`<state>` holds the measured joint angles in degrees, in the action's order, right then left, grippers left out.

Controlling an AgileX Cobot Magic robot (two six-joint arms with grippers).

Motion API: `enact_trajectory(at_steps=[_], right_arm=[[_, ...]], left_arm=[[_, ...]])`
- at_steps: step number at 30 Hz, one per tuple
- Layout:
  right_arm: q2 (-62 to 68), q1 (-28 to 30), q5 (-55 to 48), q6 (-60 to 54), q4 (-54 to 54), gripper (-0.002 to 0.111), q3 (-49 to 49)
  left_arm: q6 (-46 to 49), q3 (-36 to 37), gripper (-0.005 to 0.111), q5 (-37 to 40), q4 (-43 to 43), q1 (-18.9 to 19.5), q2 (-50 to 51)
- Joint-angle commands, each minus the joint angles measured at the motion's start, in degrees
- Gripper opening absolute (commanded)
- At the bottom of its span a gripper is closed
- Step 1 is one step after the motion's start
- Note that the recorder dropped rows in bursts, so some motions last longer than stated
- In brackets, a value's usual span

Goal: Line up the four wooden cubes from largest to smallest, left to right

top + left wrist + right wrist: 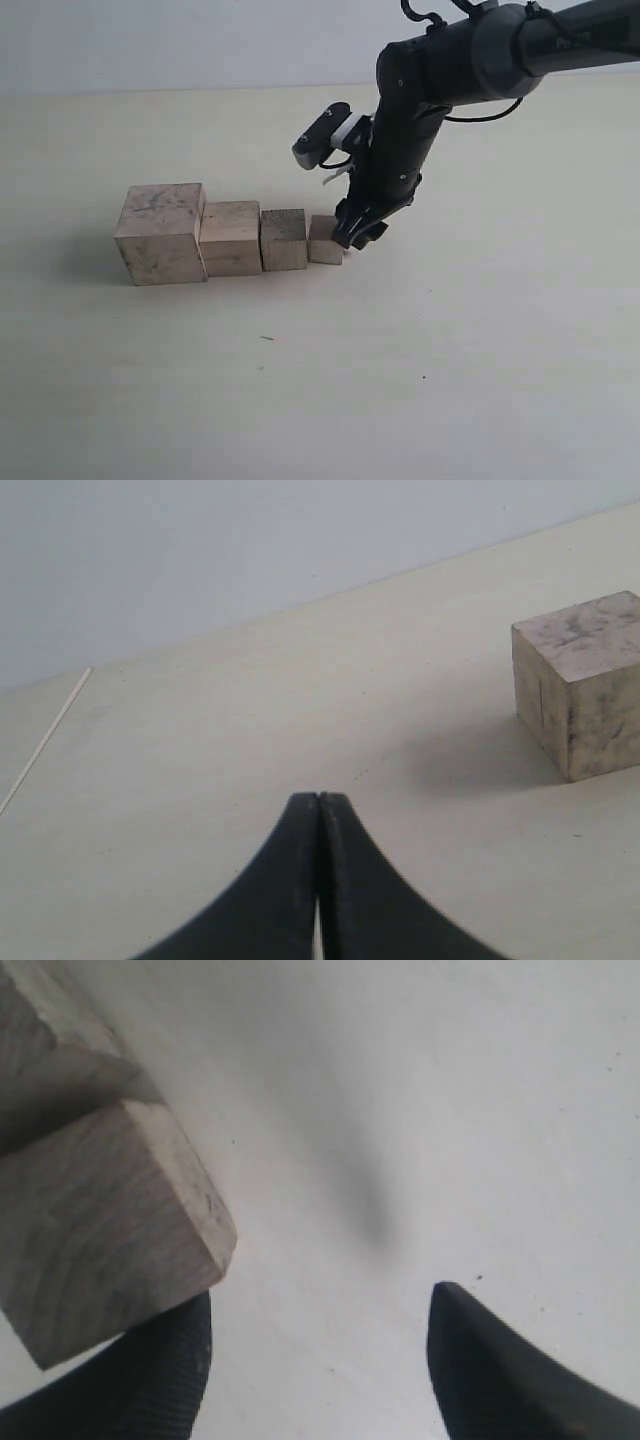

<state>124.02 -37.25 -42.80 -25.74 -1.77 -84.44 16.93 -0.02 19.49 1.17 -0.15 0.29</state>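
Observation:
Four wooden cubes stand in a row in the exterior view: the largest, mottled cube (160,233) on the left, then the second cube (230,238), the third cube (284,239) and the smallest cube (324,240). My right gripper (352,236) is low, just right of the smallest cube, open. In the right wrist view the smallest cube (95,1230) lies beside one finger (150,1380), outside the gap; the other finger (500,1360) stands well apart. My left gripper (319,798) is shut on nothing; the largest cube (585,680) shows beyond it.
The cubes rest on a pale table (320,380). A white wall (150,40) rises behind it. The right arm (450,70) reaches in from the upper right, with its wrist camera (320,135) above the row's right end.

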Motion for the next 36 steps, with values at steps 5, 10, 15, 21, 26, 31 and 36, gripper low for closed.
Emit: enact_trajectory(at_steps=[5, 10, 15, 21, 26, 31, 36], right_arm=[[-0.2, -0.1, 0.5, -3.5, -5.4, 0.059, 0.1], [-0.2, -0.1, 0.3, -3.5, -5.4, 0.059, 0.1], [-0.2, -0.1, -0.2, -3.5, -5.2, 0.059, 0.1], [-0.2, -0.1, -0.2, -3.5, -5.1, 0.059, 0.1], [-1.5, -0.1, -1.6, -0.4, -1.7, 0.059, 0.1], [-4.4, -0.1, -5.4, 9.2, 8.2, 0.059, 0.1], [-7.8, -0.1, -10.2, 16.3, 13.0, 0.059, 0.1]], left_arm=[[-0.2, 0.0, 0.0, -0.8, -0.1, -0.4, -0.3], [-0.2, 0.0, 0.0, -0.8, -0.1, -0.4, -0.3], [-0.2, 0.0, 0.0, -0.8, -0.1, -0.4, -0.3], [-0.2, 0.0, 0.0, -0.8, -0.1, -0.4, -0.3], [-0.2, 0.0, 0.0, -0.8, -0.1, -0.4, -0.3], [-0.2, 0.0, 0.0, -0.8, -0.1, -0.4, -0.3], [-0.2, 0.0, 0.0, -0.8, -0.1, -0.4, -0.3]])
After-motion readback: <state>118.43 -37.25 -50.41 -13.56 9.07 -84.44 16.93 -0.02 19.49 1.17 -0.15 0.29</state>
